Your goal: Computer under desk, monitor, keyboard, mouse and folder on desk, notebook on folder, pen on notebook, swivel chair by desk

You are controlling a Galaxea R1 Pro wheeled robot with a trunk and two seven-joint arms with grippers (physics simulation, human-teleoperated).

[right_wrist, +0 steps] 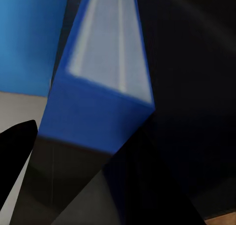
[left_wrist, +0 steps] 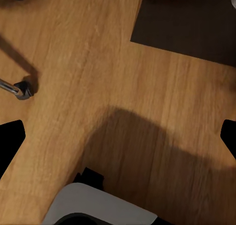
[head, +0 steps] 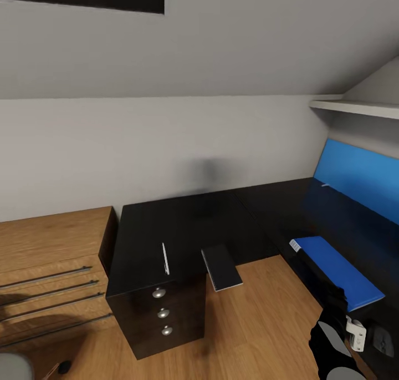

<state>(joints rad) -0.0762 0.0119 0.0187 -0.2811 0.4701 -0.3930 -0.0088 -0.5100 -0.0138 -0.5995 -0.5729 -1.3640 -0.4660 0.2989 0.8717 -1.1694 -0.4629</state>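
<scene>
Since the folder (head: 337, 271) is up above the right wing of the black surface (head: 183, 224), long axis running toward the wall, the right hand (head: 339, 308) is nearer, at its near end, though whether it grips it I cannot tell.

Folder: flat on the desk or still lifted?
Still lifted: the folder is above the desk, cover up. Whether the right gripper grips it: cannot tell.

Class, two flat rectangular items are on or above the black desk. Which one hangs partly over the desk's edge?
The notebook, small and dark-rimmed grey, juts over the edge of the desk above the floor; the larger blue folder is the one at the right gripper.
</scene>
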